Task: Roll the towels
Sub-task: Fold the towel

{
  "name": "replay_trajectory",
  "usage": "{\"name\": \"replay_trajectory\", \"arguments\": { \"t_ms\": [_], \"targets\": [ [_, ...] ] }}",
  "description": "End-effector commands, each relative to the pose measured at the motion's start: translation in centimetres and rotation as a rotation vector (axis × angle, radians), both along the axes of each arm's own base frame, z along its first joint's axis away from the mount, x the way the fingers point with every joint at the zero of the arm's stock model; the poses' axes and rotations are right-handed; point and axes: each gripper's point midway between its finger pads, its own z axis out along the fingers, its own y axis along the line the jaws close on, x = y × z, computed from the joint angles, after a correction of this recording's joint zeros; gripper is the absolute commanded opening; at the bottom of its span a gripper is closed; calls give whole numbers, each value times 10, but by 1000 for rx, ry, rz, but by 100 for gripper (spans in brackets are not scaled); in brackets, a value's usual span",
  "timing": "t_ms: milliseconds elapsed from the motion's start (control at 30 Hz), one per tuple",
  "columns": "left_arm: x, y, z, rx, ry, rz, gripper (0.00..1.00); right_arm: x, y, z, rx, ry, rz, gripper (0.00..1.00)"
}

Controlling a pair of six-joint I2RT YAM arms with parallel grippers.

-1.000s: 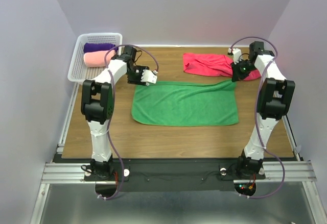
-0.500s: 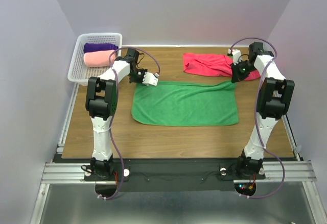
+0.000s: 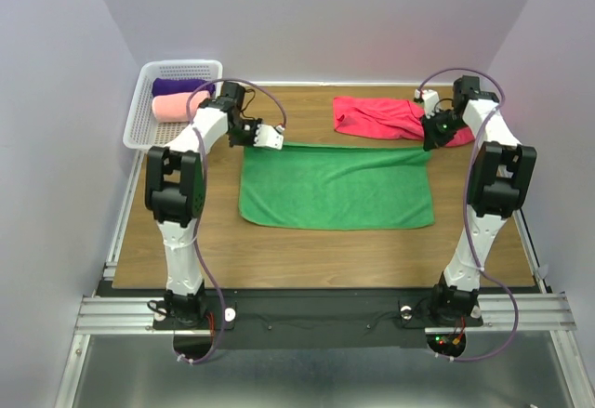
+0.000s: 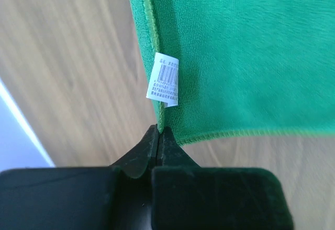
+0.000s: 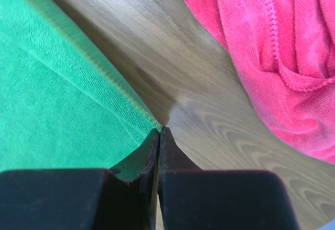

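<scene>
Item of print: one small white rectangular fabric tag [image 4: 163,81], sewn into the hemmed edge of the green soft cloth towel [image 4: 251,57] close to its corner, shown in the left wrist view. It carries a black barcode across its upper part, with several rows of very fine black characters beneath, all too small to read. No other lettering, brand, number or sign is legible in any view.

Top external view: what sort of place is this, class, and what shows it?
Probably a robot lab workcell: left arm and right arm bolted to a metal rail, plain walls around a wooden table, a green towel laid out.
</scene>
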Motion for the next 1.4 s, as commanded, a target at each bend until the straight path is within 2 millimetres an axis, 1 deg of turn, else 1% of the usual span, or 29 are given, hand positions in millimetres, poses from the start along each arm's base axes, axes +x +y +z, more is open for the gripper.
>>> {"name": "replay_trajectory", "arguments": {
  "t_ms": [0, 33, 67, 100, 167, 200, 233, 267, 367, 433, 500, 533, 567, 633, 667, 700, 767, 800, 867, 933, 1000, 1067, 1200, 1267, 1300, 1367],
  "targets": [
    [-27, 11, 62, -44, -82, 43, 0, -4, -6, 47, -39, -99, 21, 1],
    [-35, 14, 64, -50, -85, 55, 0, -9, -6, 44, -37, -87, 27, 1],
    [-36, 14, 71, -57, -97, 60, 0, -12, -5, 44, -37, -85, 29, 1],
    [-45, 14, 64, -57, -71, 66, 0, -16, -4, 45, -35, -85, 33, 1],
    [-56, 16, 63, -62, -52, 78, 0, -22, -4, 50, -35, -96, 41, 1],
    [-65, 18, 62, -65, -43, 92, 0, -27, -2, 48, -26, -88, 46, 1],
    [-70, 19, 61, -68, -38, 96, 0, -30, -1, 55, -24, -106, 51, 1],
    [-80, 21, 61, -71, -33, 102, 0, -34, 2, 55, -8, -102, 55, 0],
    [-96, 22, 60, -77, -22, 97, 0, -43, 7, 61, 7, -116, 70, 1],
    [-109, 21, 59, -91, -3, 94, 0, -52, 11, 56, 23, -97, 82, 1],
    [-125, 22, 52, -92, 38, 91, 0, -60, 13, 54, 28, -87, 96, 0],
    [-129, 23, 49, -87, 47, 93, 0, -63, 13, 52, 27, -82, 99, 1],
    [-137, 25, 46, -85, 64, 97, 0, -71, 14, 48, 24, -69, 108, 1],
    [-146, 26, 42, -81, 81, 93, 0, -79, 16, 46, 25, -64, 120, 1],
    [-150, 26, 43, -82, 85, 92, 0, -86, 17, 41, 27, -52, 129, 1],
    [-156, 27, 39, -80, 97, 94, 0, -90, 19, 45, 29, -62, 136, 0],
    [-161, 27, 38, -80, 102, 91, 0, -96, 21, 44, 30, -63, 149, 1],
    [-168, 28, 36, -78, 120, 94, 0, -102, 22, 43, 29, -58, 153, 1],
    [-175, 27, 34, -78, 141, 92, 0, -109, 21, 41, 16, -62, 174, 1],
    [-184, 27, 31, -76, 159, 90, 0, -117, 20, 36, 2, -46, 183, 0],
    [-192, 27, 29, -69, 172, 88, 0, -120, 20, 40, -10, -63, 193, 1],
    [-193, 28, 29, -68, 171, 97, 0, -122, 21, 44, -8, -72, 189, 1],
    [-194, 30, 35, -68, 163, 120, 0, -118, 20, 52, -12, -95, 184, 1],
    [-195, 29, 38, -71, 163, 114, 0, -121, 20, 50, -15, -88, 189, 1],
    [-200, 29, 38, -66, 174, 108, 0, -123, 20, 49, -21, -85, 192, 1],
    [-204, 32, 36, -51, 180, 104, 0, -129, 19, 43, -33, -72, 210, 1]
  ]
}}
